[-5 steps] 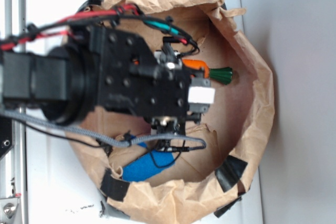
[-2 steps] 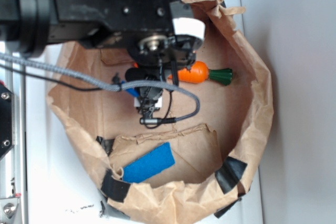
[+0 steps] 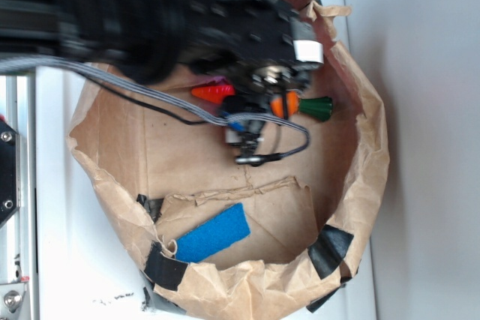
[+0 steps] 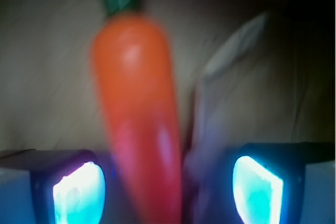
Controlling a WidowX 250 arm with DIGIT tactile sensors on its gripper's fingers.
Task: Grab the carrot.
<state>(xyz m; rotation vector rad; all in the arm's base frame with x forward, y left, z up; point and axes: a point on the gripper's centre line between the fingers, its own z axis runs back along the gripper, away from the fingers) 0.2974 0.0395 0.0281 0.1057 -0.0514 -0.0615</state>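
Inside the paper bag, toward two o'clock on its floor, I log one carrot: orange, green stem pointing to three o'clock in the exterior view, tip to nine. Over its middle sits my gripper; wrist view shows the fingers apart, one each side of the carrot, pads lit pale blue. Contact: I cannot tell. At seven o'clock lies a blue sponge, well apart.

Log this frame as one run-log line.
phase: closing in | hand: open, straddling carrot | contact: cannot tell | carrot: lying in paper bag | sponge: untouched
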